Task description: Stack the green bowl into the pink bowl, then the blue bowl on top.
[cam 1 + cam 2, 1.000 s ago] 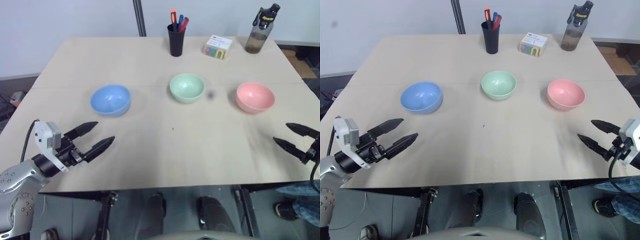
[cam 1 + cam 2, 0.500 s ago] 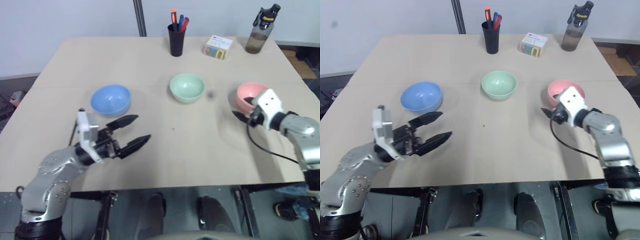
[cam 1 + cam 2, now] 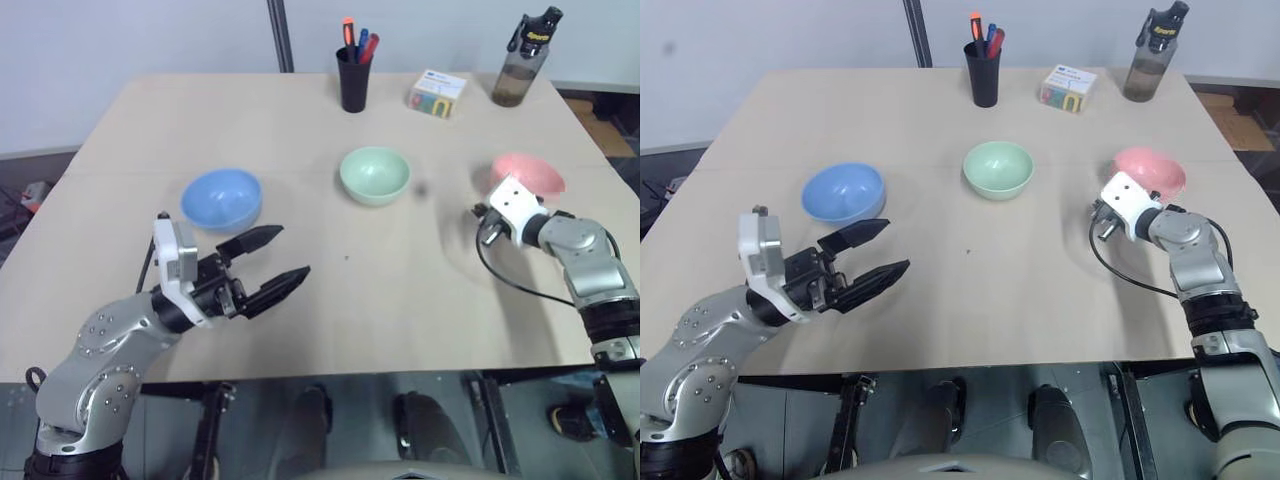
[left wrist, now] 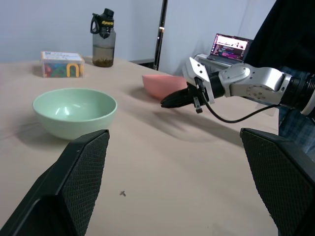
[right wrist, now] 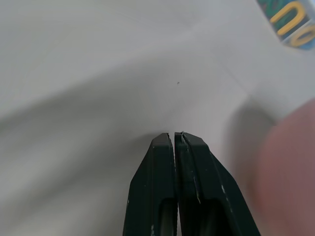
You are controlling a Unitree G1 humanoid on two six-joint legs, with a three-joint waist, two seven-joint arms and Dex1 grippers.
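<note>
Since a second ago our right gripper (image 5: 175, 135) has swung in from the table's near right edge to a spot just beside the pink bowl (image 3: 528, 172), and its fingers, then spread, are now pressed together on nothing. That bowl has shifted: it sat level and upright with its hollow in full view, and now it lies a little farther back, tilted, with its mouth turned away from us. Our left gripper (image 3: 272, 263) has moved in from the left edge over the table (image 3: 200, 110); it hovers with its fingers wide apart, holding nothing, near the blue bowl (image 3: 221, 198).

The blue bowl and the green bowl (image 3: 374, 175) are unmoved, each upright, mouth up, well apart from one another. All three bowls are round, so we see no long axis. They stand in a row across the table: blue left, green centre, pink right.
</note>
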